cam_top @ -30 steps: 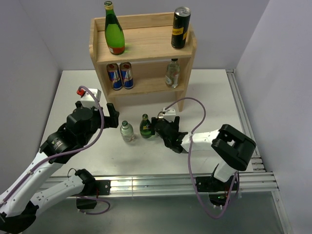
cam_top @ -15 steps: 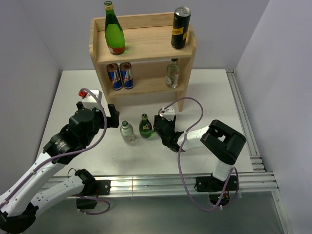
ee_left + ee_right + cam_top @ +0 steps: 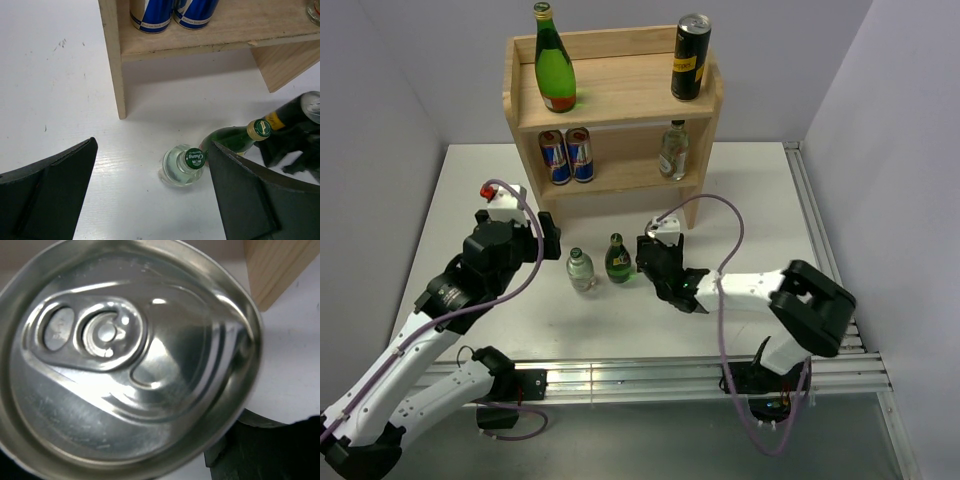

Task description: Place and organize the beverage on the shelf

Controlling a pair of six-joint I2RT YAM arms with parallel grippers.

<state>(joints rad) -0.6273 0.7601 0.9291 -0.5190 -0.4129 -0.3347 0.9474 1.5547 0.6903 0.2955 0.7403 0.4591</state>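
The wooden shelf (image 3: 610,95) stands at the back of the table. My right gripper (image 3: 650,256) sits low in front of it and is shut on a black can (image 3: 300,107). The can's silver lid (image 3: 125,360) fills the right wrist view, with one finger (image 3: 272,455) at its lower right. Just left of that stand a dark green bottle (image 3: 618,260) and a clear bottle with a green cap (image 3: 580,270). My left gripper (image 3: 552,240) hangs open left of the clear bottle (image 3: 185,165), which shows near its right finger (image 3: 260,200).
The top board carries a tall green bottle (image 3: 554,62) and a black can (image 3: 690,58). On the lower board stand two blue cans (image 3: 567,155) and a clear bottle (image 3: 673,150). Grey walls close in on the left, back and right. A rail (image 3: 820,230) runs along the right edge.
My right gripper has gone from open to shut on the black can, and its elbow has swung about. The left arm has barely moved and the two bottles have stayed put.
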